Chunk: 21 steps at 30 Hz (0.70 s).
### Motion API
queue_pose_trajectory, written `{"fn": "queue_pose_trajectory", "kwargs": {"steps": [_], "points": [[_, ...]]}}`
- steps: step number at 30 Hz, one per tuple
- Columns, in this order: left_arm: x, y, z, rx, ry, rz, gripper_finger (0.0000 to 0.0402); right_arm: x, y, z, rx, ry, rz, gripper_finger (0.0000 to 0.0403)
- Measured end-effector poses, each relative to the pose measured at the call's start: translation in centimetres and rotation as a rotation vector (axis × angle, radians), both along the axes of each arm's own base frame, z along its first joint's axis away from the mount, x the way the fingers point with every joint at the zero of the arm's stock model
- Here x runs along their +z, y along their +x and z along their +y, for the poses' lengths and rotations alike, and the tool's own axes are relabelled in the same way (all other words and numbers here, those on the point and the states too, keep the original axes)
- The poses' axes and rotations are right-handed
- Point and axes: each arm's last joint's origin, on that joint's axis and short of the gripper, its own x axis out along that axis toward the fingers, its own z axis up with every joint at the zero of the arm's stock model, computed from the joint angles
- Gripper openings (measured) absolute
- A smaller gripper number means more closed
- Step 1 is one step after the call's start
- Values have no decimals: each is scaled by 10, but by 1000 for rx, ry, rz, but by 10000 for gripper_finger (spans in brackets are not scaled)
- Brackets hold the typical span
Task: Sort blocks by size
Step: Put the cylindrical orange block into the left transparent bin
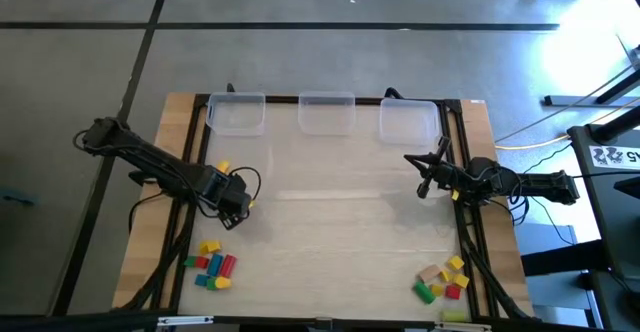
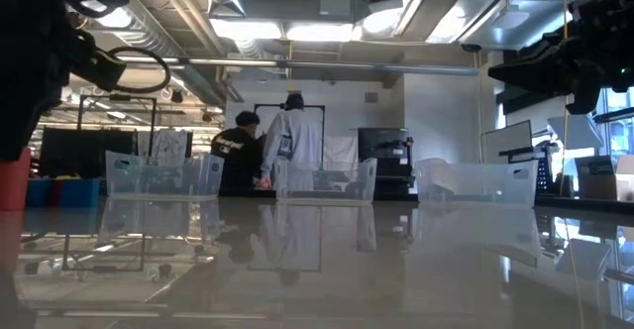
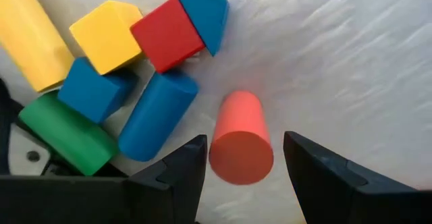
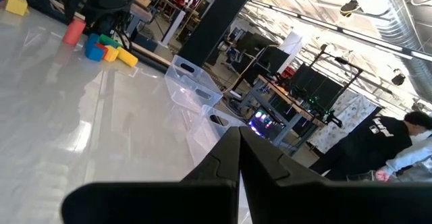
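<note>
One pile of blocks (image 1: 212,264) lies near the table's front left, another (image 1: 442,280) at the front right, and a single yellow block (image 1: 222,166) lies farther back on the left. My left gripper (image 1: 238,210) hovers open just behind the left pile. In its wrist view its fingers (image 3: 244,142) stand on either side of a red cylinder (image 3: 240,137) that stands on its end, without touching it. Beside the cylinder lie blue, green, yellow and red blocks (image 3: 158,113). My right gripper (image 1: 420,177) is shut and empty above the table's right side (image 4: 239,140).
Three clear plastic bins (image 1: 237,112) (image 1: 327,112) (image 1: 410,120) stand in a row along the far edge. The table's middle (image 1: 330,212) is bare. People stand in the room beyond the table (image 2: 267,146).
</note>
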Motion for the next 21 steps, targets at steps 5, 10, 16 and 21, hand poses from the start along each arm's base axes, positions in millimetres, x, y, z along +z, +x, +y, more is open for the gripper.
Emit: {"fn": "queue_pose_trajectory", "kwargs": {"steps": [5, 10, 16, 21], "points": [[-10, -4, 2, -6, 7, 17, 194, 0, 0, 0, 0, 0, 0, 12], [-16, -8, 3, -9, 14, 38, 174, 0, 0, 0, 0, 0, 0, 12], [-15, -8, 3, -36, 13, 34, 125, 0, 0, 0, 0, 0, 1, 12], [-14, -8, 3, -49, 15, 37, 125, 0, 0, 0, 0, 0, 1, 12]]}}
